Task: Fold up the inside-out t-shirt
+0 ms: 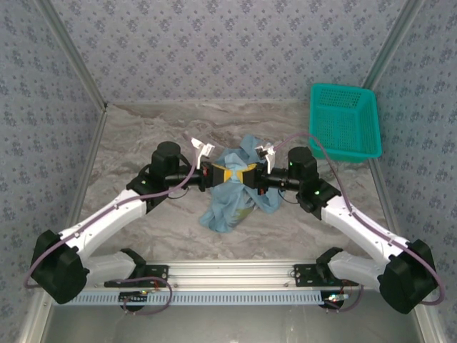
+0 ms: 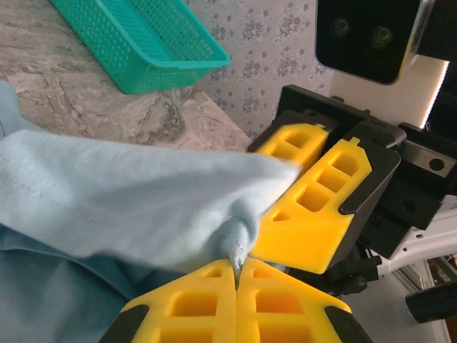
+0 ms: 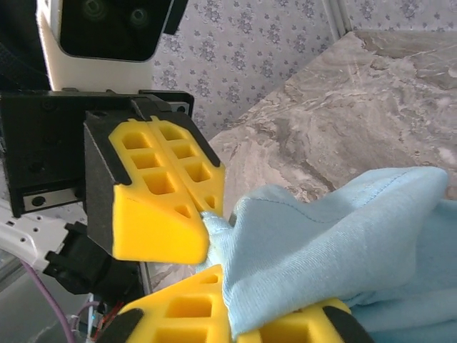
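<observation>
1. Count: one t-shirt [image 1: 232,204], one teal mesh basket [image 1: 343,121], two arms, two grippers.
2. Location: the t-shirt sits at the middle of the marble table [image 1: 143,136], bunched between the two grippers, which face each other there. The basket stands at the far right corner, well apart from the cloth.
3. Long axis: in the top view the bundle runs from far to near, its near end slanting a little toward the left arm. The near lump rests on the table; the far part rises as a loose peak behind the grippers.
4. Heading: collar, hem and sleeves cannot be told apart in the crumple, so which way the garment points cannot be told. A stitched seam shows in both wrist views.
5. Left gripper [image 2: 236,266]: clenched, its yellow fingers meeting on a small pinch of light blue cloth.
6. Right gripper [image 3: 232,304]: cloth lies between its yellow fingers, which stand slightly apart in the left wrist view. Whether they clamp the cloth cannot be told.
7. The two grippers' fingertips stand just beside each other, at the same fold.
</observation>
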Robot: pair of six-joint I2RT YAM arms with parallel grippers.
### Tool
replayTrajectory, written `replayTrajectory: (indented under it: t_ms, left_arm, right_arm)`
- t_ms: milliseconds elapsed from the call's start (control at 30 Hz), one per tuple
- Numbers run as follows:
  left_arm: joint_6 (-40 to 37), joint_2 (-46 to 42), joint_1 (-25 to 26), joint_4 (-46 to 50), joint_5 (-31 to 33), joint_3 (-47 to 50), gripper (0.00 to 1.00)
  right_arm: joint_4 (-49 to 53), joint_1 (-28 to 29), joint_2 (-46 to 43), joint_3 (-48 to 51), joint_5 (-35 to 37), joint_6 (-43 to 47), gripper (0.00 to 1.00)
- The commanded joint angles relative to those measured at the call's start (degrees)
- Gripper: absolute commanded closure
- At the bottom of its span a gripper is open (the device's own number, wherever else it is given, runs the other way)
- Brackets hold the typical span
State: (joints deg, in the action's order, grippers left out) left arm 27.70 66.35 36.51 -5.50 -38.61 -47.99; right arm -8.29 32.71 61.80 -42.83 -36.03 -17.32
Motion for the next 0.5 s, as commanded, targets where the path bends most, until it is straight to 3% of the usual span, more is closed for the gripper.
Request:
replayTrajectory:
  t_ms: [0, 100, 267, 467]
  left_arm:
    - [-2.1, -3.2, -0.3, 1.6, 1.8, -2.5, 1.00]
    - [-1.8, -3.8, 0.0, 1.9, 3.1, -2.9, 1.00]
    - [-3.6, -3.9, 3.0, 6.7, 8.5, -6.0, 1.00]
    - [-5.4, -3.2, 7.1, 13.1, 14.8, -10.8, 1.00]
  right_arm:
    - [7.7, -0.8, -1.7, -3.1, 7.6, 3.9, 0.77]
    - [14.5, -0.3, -2.6, -5.5, 14.2, 7.2, 0.64]
    - [22.2, 4.6, -4.7, -8.0, 24.1, 14.9, 0.56]
    - [17.0, 10.0, -4.9, -6.6, 19.4, 18.6, 0.42]
